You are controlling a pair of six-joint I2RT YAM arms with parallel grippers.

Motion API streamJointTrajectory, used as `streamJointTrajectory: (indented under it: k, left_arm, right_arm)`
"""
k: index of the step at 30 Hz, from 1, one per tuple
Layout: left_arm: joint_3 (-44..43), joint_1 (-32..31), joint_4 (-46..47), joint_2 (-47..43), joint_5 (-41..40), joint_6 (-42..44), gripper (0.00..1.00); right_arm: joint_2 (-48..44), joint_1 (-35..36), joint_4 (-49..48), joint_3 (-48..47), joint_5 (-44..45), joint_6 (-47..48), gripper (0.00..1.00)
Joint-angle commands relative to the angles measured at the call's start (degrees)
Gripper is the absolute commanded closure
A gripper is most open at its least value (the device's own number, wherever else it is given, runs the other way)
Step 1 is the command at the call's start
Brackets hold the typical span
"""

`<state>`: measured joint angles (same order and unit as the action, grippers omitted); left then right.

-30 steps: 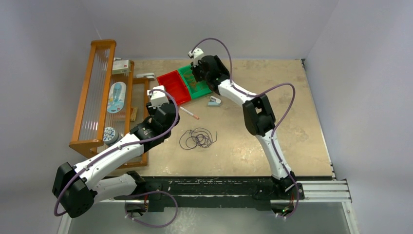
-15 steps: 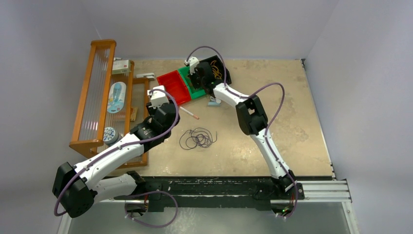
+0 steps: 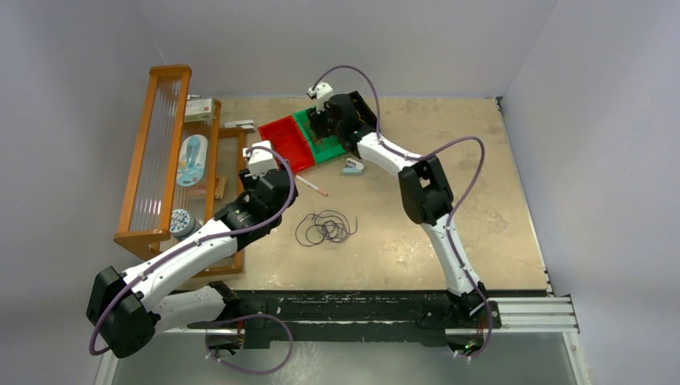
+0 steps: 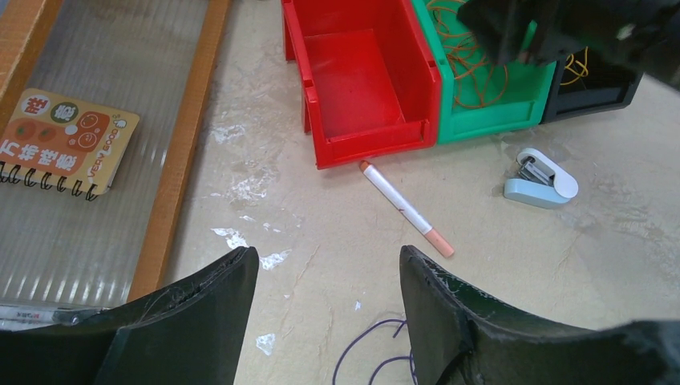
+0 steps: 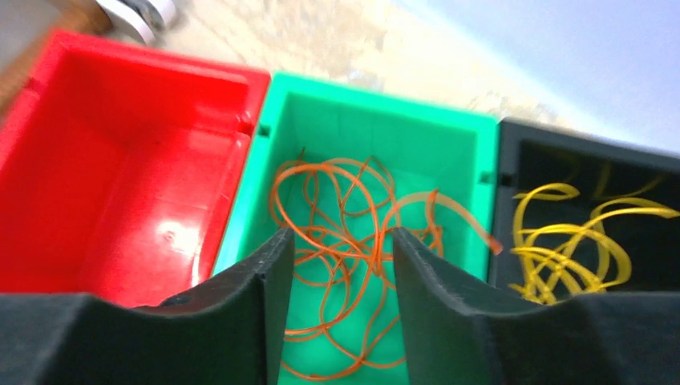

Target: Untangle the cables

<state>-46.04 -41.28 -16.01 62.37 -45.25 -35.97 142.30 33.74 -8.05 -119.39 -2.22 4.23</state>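
Left claw [image 4: 326, 257]: fingers apart, nothing between them, hanging over the tabletop [image 3: 481, 200]. One thin purple loop of the dark cable tangle [image 3: 325, 228] shows at the bottom edge of the left wrist view, near the right-hand finger. From above, the tangle lies loose on the tabletop, just right of the left claw and between the two arms. It is one knotted bunch of loops, and nothing grips it.

Beyond it is a white pen [image 4: 405, 208] with an orange tip, lying diagonally just in front of the red bin [image 4: 353, 88]. A pale blue stapler [image 4: 541, 178] sits to the right, in front of the green bin [image 5: 449, 152]. The wooden rack [image 3: 160, 160] stands at the left edge with a spiral notebook [image 4: 64, 140] on its clear panel.

At the far end, red, green and black bins stand side by side, touching. Right claw [image 5: 341, 237]: fingers apart, gripping nothing, poised over the green bin. Orange cables [image 5: 345, 224] lie coiled in the green bin. Yellow cables [image 5: 577, 241] lie in the black bin [image 5: 561, 160].
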Motion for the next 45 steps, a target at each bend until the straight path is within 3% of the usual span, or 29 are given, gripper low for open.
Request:
streamJointTrajectory:
  k: [1,5,13,23,28,32,37,45]
  left_arm:
    - [-0.5,0.3,1.1,-0.1,-0.6,0.0,0.35]
    - [-0.7,0.3,1.3,0.2,-0.2,0.2,0.34]
    - [-1.2,0.3,2.0,1.9,2.3,1.3,0.34]
    - [-1.7,0.3,4.3,7.5,14.3,3.1,0.34]
    - [-2.0,0.3,2.8,10.2,20.2,0.2,0.36]
    - [-3.2,0.3,-1.4,13.0,25.7,-2.9,0.4]
    - [-2.9,0.2,-1.6,16.6,31.6,-4.7,0.49]
    - [-3.0,0.3,0.5,20.1,32.0,-4.3,0.5]
  right_arm:
    - [-10.1,0.1,-7.7,2.9,3.9,-1.5,0.45]
    - [-13.0,-0.1,-9.0,6.0,6.1,-1.8,0.39]
    - [-20.3,-0.4,-8.4,12.1,6.6,-4.5,0.38]
    - [-45.1,-1.4,-5.2,40.4,5.6,-13.8,0.37]
    - [-52.8,-1.6,-1.2,51.5,3.8,-19.4,0.37]
    - [-55.1,-1.6,-2.8,59.2,1.9,-24.0,0.4]
    - [-53.9,-1.6,-3.4,61.3,-0.6,-25.3,0.43]
    - [-52.9,-1.7,-4.0,61.7,-1.5,-25.1,0.45]
